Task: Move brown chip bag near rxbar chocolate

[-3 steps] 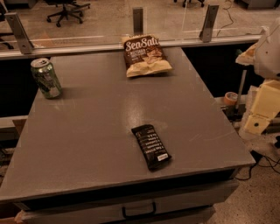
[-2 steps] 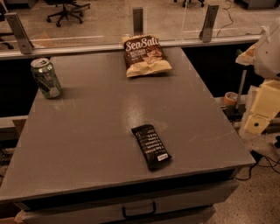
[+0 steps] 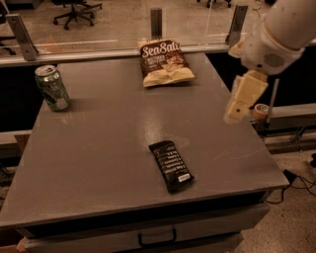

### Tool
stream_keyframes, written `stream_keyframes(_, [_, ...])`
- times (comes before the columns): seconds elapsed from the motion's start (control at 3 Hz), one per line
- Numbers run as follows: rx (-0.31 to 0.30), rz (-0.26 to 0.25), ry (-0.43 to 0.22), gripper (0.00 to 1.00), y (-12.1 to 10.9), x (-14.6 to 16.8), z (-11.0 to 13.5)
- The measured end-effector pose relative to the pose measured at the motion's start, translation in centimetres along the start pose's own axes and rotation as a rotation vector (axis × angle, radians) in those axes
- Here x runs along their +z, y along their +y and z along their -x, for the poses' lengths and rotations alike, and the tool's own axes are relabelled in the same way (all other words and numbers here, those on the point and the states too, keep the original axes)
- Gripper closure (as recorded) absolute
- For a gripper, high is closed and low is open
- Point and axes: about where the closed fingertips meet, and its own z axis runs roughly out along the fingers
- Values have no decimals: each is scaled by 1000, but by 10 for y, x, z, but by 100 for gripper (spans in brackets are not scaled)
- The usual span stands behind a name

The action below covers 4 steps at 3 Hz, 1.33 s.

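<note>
Biggest thing in view is the grey table [image 3: 98, 163], its flat top filling most of the picture, with a drawer handle [image 3: 157, 238] showing on its front edge below. Along the far edge runs a rail with clear panels [image 3: 113, 24] held by upright posts, and behind it there is an office chair [image 3: 76, 10] on the floor.

Over on the right, the white robot arm [image 3: 279, 32] reaches in from the top corner. Below it hangs the pale gripper [image 3: 235, 111], pointing down and to the left. It hovers above the table's right edge, holding nothing and touching nothing. Whether the gripper is open or closed, I cannot tell from here.

Now the brown chip bag [image 3: 165, 62]. It lies flat at the far middle of the table, just in front of the rail, dark top with white script towards the back and tan-yellow part towards us. It sits well apart from the gripper.

Far left, a green soda can [image 3: 52, 88] stands upright near the table's left edge.

Smallest of all is the black chocolate bar [image 3: 171, 165], lying flat towards the near middle of the table, angled slightly, white label at its near end. Bag and bar are well apart, with bare table between them.
</note>
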Motion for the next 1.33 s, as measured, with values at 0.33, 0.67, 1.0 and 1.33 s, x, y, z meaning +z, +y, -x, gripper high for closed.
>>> stream_keyframes(0.33, [-12,-24,-94,0,-63,44,38])
stream_keyframes(0.67, [-4,-51,-194,0,-119,80,73])
stream_keyframes(1.0, [41,-73,-296,0,-167,113,95])
stream_keyframes(1.33, [120,-79,-382,0,-197,142,104])
